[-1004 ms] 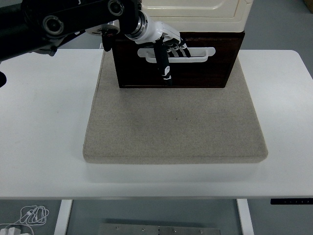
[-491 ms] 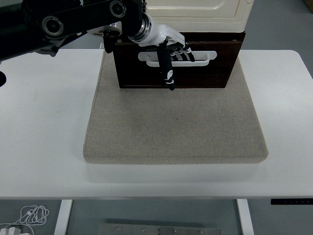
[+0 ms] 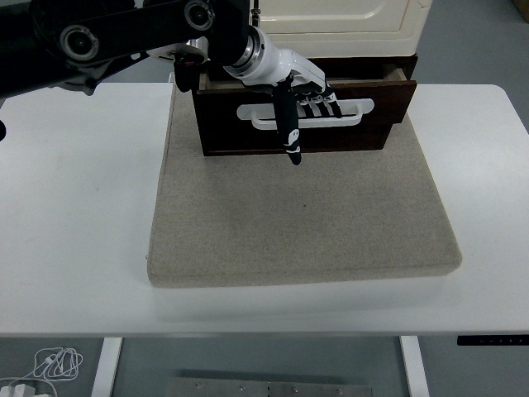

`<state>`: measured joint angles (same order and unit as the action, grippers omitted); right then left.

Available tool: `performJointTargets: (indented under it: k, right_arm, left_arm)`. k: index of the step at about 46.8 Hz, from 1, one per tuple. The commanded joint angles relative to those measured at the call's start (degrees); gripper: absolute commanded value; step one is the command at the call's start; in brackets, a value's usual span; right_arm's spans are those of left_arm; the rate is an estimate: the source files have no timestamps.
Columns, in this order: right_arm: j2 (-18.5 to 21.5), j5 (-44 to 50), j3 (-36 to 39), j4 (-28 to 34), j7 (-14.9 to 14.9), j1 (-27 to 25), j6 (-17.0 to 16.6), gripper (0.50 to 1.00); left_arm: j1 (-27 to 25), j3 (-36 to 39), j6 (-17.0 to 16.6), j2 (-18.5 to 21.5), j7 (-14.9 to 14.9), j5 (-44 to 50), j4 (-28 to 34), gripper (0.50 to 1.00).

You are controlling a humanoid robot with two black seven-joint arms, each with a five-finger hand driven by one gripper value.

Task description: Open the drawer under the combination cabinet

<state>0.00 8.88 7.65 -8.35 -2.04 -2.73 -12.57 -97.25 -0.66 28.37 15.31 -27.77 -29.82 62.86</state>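
A cream cabinet (image 3: 339, 18) stands at the back of a grey mat (image 3: 297, 223), with a dark brown drawer (image 3: 364, 132) beneath it. The drawer front carries a white handle (image 3: 351, 114) and stands pulled out a little, its top edge showing. My left hand (image 3: 307, 98) reaches in from the upper left. Its black fingers (image 3: 318, 93) are hooked over the handle, and the black thumb (image 3: 288, 128) hangs down the drawer front. The right arm is out of view.
The mat lies on a white table (image 3: 74, 215) and lies slightly skewed. Bare tabletop lies left, right and in front of it. A coiled white cable (image 3: 54, 362) rests on the floor at the lower left.
The drawer has slid out toward me with my left hand on its handle. The hand moved down and right, and the mat shifted slightly with it.
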Motion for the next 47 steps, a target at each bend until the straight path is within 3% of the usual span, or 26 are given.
performJointTargets:
  k: [1, 47]
  right_arm:
    - [0.00, 0.00, 0.00, 0.00, 0.02, 0.01, 0.00, 0.926]
    - [0.00, 0.00, 0.00, 0.00, -0.07, 0.01, 0.00, 0.926]
  left_arm:
    - [-0.31, -0.31, 0.80, 0.42, 0.00, -0.06, 0.06, 1.000]
    - [-0.66, -0.31, 2.74, 2.45, 0.00, 0.12, 2.96, 1.000]
